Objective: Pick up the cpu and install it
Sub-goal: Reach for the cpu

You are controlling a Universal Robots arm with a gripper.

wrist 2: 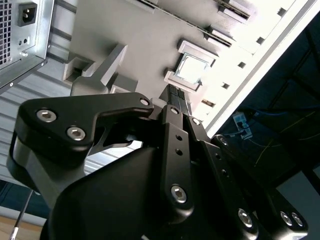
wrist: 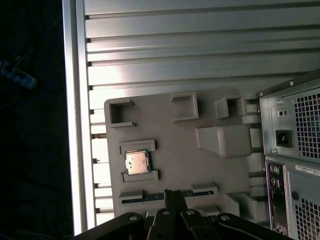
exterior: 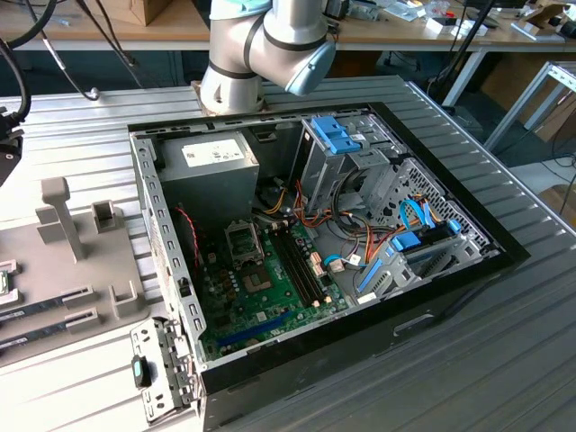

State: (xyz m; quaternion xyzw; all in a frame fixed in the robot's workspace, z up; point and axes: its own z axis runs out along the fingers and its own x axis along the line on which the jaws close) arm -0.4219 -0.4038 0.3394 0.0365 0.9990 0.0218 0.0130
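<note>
The cpu (wrist: 136, 162), a small square chip with a silvery top and green rim, lies flat between two raised holders on the grey fixture plate (wrist: 175, 135). In the second wrist view the cpu (wrist 2: 192, 70) glares bright in the same holder. My gripper (wrist: 173, 196) hangs above the plate, a short way from the chip and touching nothing, its two fingers pressed together and empty. The fingertips (wrist 2: 173, 95) point towards the chip's holder. In the exterior view the green motherboard (exterior: 270, 292) lies inside the open computer case, with its dark socket (exterior: 243, 241) near the power supply.
The open case (exterior: 162, 234) sits on the ribbed metal table (exterior: 72, 126), next to the fixture plate (exterior: 54, 270). Long memory sticks (exterior: 45, 301) rest in the plate's slots, and a tall grey post (exterior: 56, 211) stands on it. The case's rear panel (wrist: 292, 150) borders the plate.
</note>
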